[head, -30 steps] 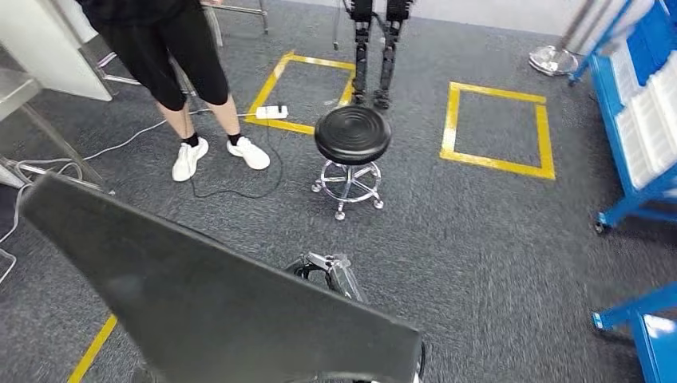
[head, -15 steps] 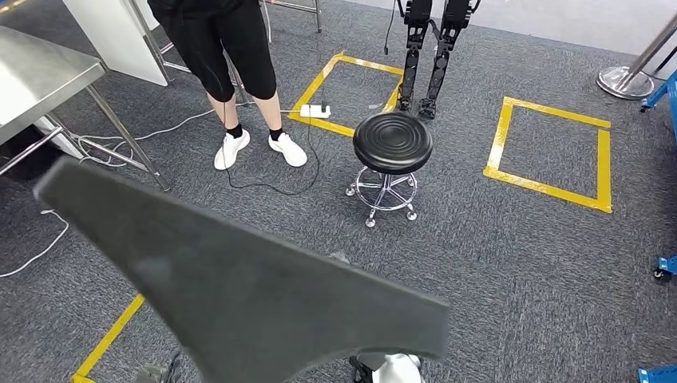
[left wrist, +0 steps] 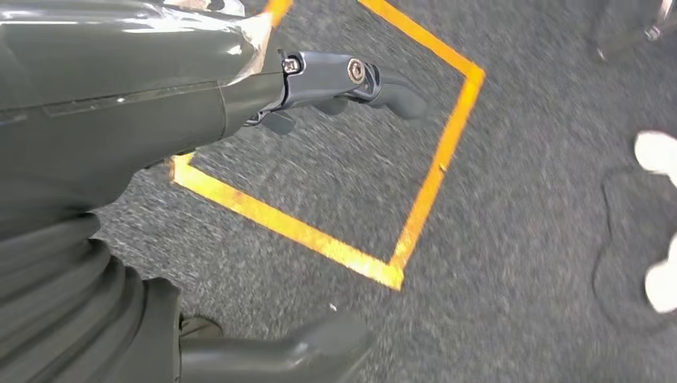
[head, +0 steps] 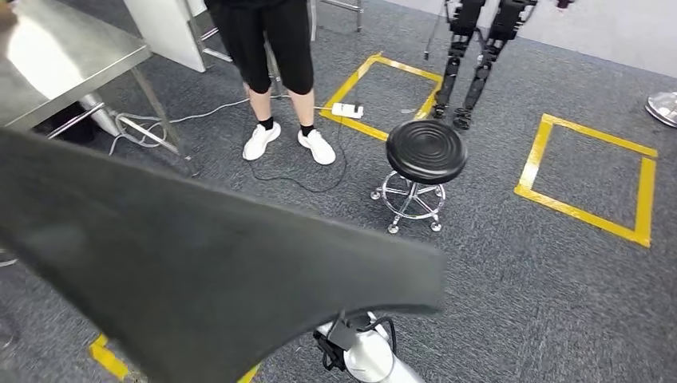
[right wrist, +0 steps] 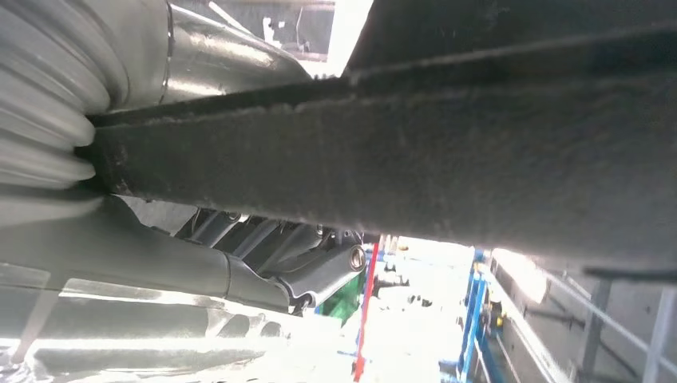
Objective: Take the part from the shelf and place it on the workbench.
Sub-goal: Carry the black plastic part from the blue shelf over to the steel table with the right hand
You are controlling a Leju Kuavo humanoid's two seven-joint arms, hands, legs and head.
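Head view: a large dark grey foam part (head: 192, 279), blurred and cut off at the picture's edges, hides the left robot hand and much of the carpet floor (head: 543, 287). Right wrist view shows the right robot hand (right wrist: 263, 271) holding the part's edge. The left robot hand (left wrist: 343, 84) hangs with fingers apart, holding nothing. The steel counter (head: 56, 64) stands well apart.

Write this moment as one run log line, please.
phase: carrying | right hand: holds dark part | left hand: open | workbench: ahead left, part not yet placed
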